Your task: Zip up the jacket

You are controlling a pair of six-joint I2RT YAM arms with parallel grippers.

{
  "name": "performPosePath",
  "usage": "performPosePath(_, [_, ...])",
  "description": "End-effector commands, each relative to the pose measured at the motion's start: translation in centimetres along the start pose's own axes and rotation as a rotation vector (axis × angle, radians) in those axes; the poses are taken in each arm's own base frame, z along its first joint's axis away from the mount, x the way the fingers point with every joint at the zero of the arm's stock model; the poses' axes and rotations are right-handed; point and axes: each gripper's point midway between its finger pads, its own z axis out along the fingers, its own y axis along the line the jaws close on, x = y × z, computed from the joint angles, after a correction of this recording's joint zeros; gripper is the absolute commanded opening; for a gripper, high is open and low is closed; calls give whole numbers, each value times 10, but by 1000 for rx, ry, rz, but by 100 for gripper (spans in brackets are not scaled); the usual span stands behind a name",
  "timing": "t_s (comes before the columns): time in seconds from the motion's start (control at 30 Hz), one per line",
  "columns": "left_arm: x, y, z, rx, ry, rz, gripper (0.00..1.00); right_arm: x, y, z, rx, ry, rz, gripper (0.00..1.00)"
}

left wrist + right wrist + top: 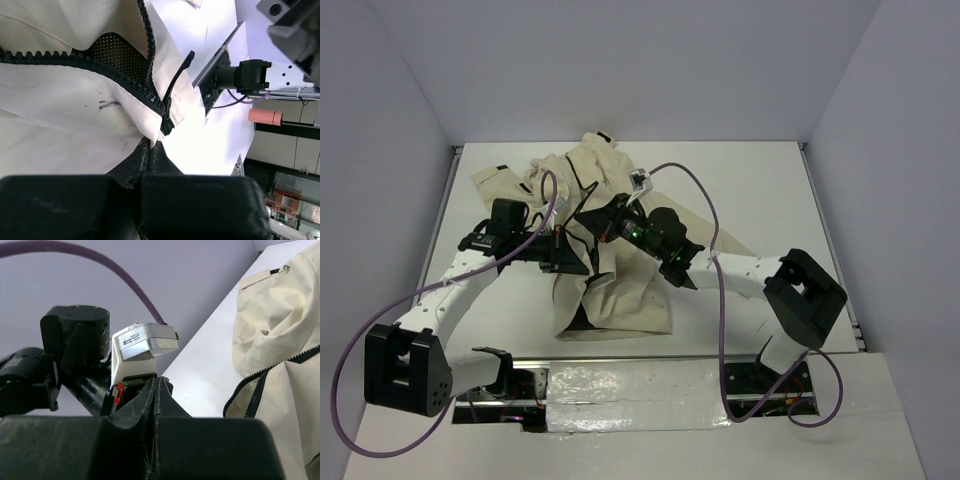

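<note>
The cream-beige jacket [620, 290] lies crumpled mid-table, its front open. In the left wrist view the dark zipper teeth [75, 60] split apart above the slider [166, 122], showing black mesh lining [117, 55]. The slider's long pull tab [179, 72] sticks up. My left gripper [152, 145] is shut on the jacket's cloth edge just below the slider; it also shows in the top view [572, 258]. My right gripper [159, 382] is shut with nothing seen between its jaws, held above the jacket beside the left wrist [598, 222]. The jacket [280, 340] lies to its right.
Grey walls close the table at the back and sides. Purple cables [705, 215] loop over both arms. The left arm's camera block [142, 342] sits right in front of the right gripper. A taped strip [640, 385] runs along the near edge.
</note>
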Motion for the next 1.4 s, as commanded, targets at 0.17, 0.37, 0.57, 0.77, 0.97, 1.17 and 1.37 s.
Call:
performPosePath(0.17, [-7, -16, -7, 47, -15, 69, 0, -41, 23, -16, -110, 130, -347, 15])
performPosePath(0.37, [-7, -12, -7, 25, -17, 77, 0, -6, -2, -51, -188, 410, -410, 43])
performPosePath(0.57, [-7, -9, -6, 16, -16, 69, 0, 18, -6, -45, -197, 478, -425, 48])
performPosePath(0.77, [-9, -7, -6, 7, -15, 79, 0, 38, -19, -37, -139, 519, -354, 53])
performPosePath(0.97, [-9, -4, -6, -10, -16, 80, 0, 38, -33, -41, -51, 497, -339, 59])
performPosePath(1.17, [-9, -4, -6, -7, -15, 80, 0, 46, -39, -42, -28, 521, -338, 60])
performPosePath(1.37, [-9, -5, -6, -2, -17, 80, 0, 66, -29, -37, -97, 574, -328, 59])
